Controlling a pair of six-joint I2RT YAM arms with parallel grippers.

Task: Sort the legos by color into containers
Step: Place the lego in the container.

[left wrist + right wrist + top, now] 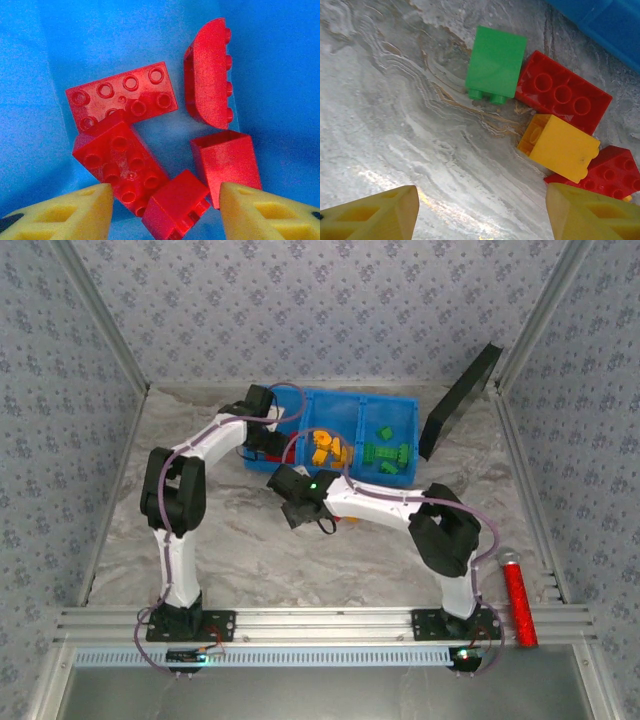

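A: Marble table point(250, 550) held the blue bin point(392, 400) at the back. Left gripper point(165, 212) hung spread and empty over red legos point(122, 95) in its left compartment.
B: Right gripper point(480, 215) was spread too, over loose legos point(560, 147) beside the bin. Sorting looked midway; the next pick was likely the green lego point(496, 62). Far-right red brick point(612, 172) was cut off.

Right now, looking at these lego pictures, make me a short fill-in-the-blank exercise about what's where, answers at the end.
1. Every brick below the left tool is coloured ___.
2. In the top view, the green bricks sit in the blue bin's ___ compartment.
3. On the table, the yellow brick lies between two ___ ones.
4. The right tool has its jaws ___.
Answers: red; right; red; open.
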